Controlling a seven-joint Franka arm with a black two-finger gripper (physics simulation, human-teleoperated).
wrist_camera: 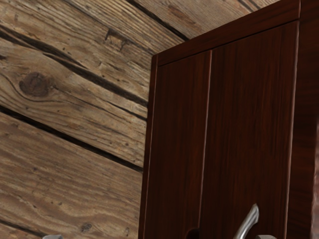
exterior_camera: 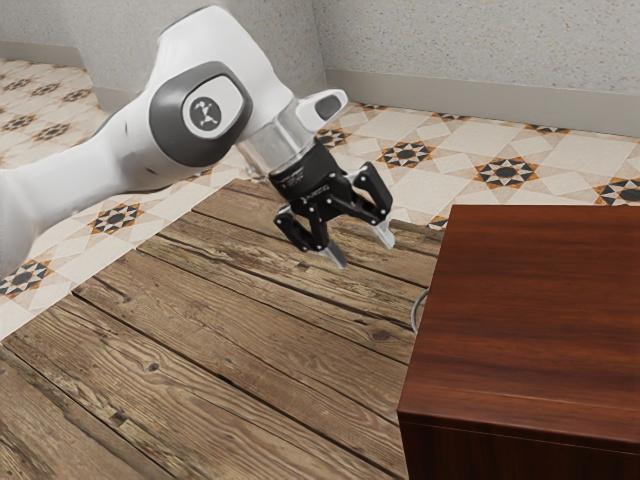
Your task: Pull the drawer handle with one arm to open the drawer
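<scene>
A dark red-brown wooden cabinet (exterior_camera: 540, 320) stands on the plank floor at the exterior view's right. Its front (wrist_camera: 224, 149) faces my hand, and the drawer panels sit flush with the frame. A thin curved silver handle (exterior_camera: 417, 306) sticks out from that front; in the wrist view the handle (wrist_camera: 247, 222) is close under my hand. My black gripper (exterior_camera: 362, 247) hangs open in the air to the left of the cabinet and above the handle, touching nothing. Its fingers (exterior_camera: 337, 256) point down toward the cabinet front.
Wide wooden planks (exterior_camera: 200, 350) cover the floor in front of the cabinet. Patterned tiles (exterior_camera: 500, 170) lie behind, ending at a grey wall (exterior_camera: 480, 50). My white arm (exterior_camera: 150, 140) comes in from the exterior view's left.
</scene>
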